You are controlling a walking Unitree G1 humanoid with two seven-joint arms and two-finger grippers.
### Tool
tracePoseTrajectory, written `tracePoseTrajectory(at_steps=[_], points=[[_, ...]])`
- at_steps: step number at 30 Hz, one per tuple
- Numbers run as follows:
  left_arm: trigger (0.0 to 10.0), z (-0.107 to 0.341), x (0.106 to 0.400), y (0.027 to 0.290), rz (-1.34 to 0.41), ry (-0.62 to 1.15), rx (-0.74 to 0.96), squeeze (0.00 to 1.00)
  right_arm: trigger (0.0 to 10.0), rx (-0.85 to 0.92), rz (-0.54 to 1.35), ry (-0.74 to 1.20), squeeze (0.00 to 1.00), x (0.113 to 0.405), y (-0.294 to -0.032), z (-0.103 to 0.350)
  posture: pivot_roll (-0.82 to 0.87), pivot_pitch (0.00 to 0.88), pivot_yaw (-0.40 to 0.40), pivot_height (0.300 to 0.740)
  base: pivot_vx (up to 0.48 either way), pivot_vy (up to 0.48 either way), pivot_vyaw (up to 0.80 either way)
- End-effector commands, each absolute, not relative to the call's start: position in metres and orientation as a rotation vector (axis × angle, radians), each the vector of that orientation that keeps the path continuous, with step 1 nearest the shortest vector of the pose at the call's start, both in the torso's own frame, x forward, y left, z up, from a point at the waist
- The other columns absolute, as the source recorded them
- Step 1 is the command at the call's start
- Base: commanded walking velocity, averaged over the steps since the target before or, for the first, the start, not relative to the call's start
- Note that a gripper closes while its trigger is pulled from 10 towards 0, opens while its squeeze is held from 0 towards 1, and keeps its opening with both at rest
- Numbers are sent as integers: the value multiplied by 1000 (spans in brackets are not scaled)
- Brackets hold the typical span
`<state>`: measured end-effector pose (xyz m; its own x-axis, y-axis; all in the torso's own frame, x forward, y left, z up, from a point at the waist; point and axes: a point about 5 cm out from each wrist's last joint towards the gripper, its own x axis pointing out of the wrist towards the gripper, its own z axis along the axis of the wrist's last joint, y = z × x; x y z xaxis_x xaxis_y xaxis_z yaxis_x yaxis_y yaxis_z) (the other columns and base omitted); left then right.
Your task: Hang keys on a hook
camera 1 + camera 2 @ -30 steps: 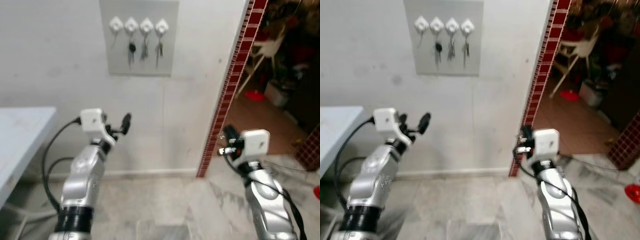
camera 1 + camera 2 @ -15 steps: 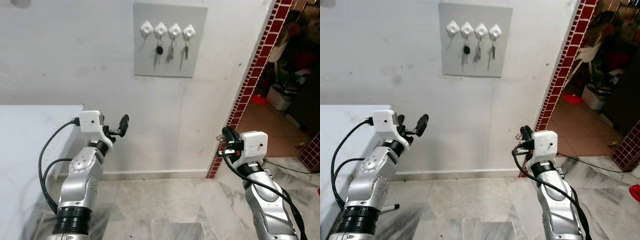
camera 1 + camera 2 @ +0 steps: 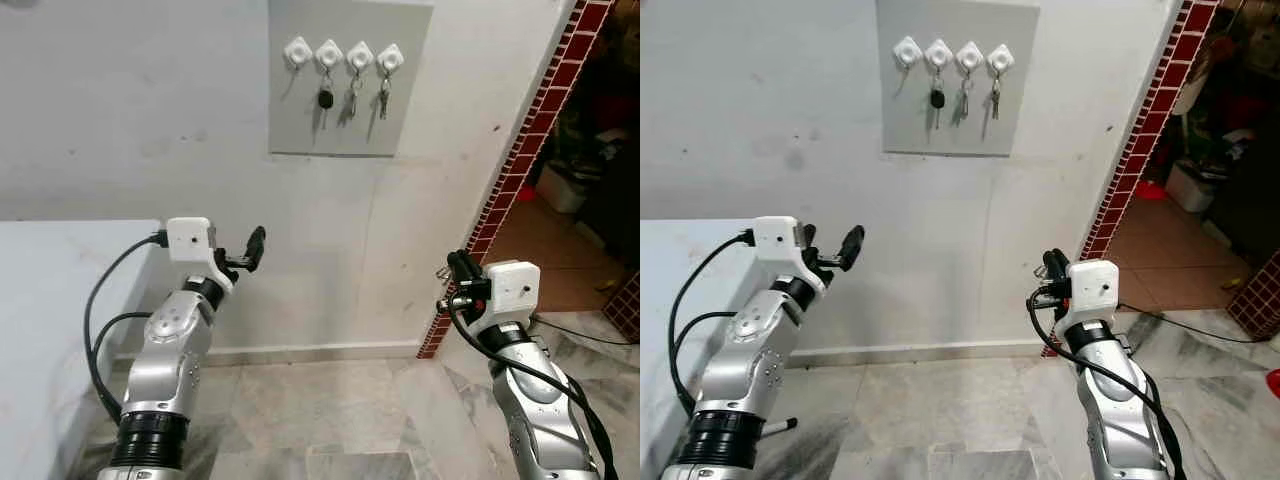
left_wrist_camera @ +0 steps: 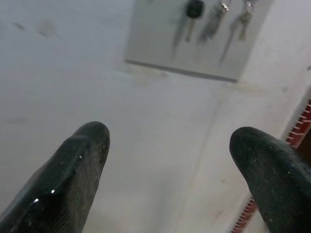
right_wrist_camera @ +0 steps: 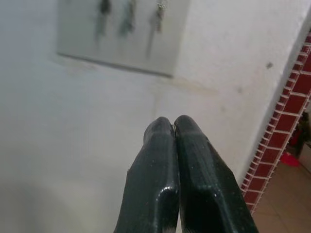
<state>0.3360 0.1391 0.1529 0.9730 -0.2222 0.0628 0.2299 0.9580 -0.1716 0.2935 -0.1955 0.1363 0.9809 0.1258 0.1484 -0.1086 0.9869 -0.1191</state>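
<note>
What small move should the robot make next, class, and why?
Probably raise the shut right gripper toward the grey wall panel: its leftmost white hook looks free, the other three carry keys, and the gripper sits well below it.

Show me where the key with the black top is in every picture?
Left eye view: black-topped key near the top, hanging from the second hook from the left.
Right eye view: same key, near the top, slightly left of centre.
Left wrist view: at the top edge.
Right wrist view: blurred, top left.
Shared landmark: the grey hook board on the wall.
</note>
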Motion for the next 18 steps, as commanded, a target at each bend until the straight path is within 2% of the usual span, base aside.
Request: tracePoseTrajectory(at_steps=[1,14,18], points=[[10000,158,338,143,-218,-58,-159,0,10000,-108,124,-184,0,295,-193,144,11,0,-24,740,296,0,0],[10000,157,338,145,-203,-46,-202,0,10000,-102,129,-183,0,296,-192,144,13,0,-24,740,357,0,0],[10000,157,338,145,-202,-44,-211,0,10000,-100,129,-183,0,297,-192,144,13,0,-23,740,344,247,0]])
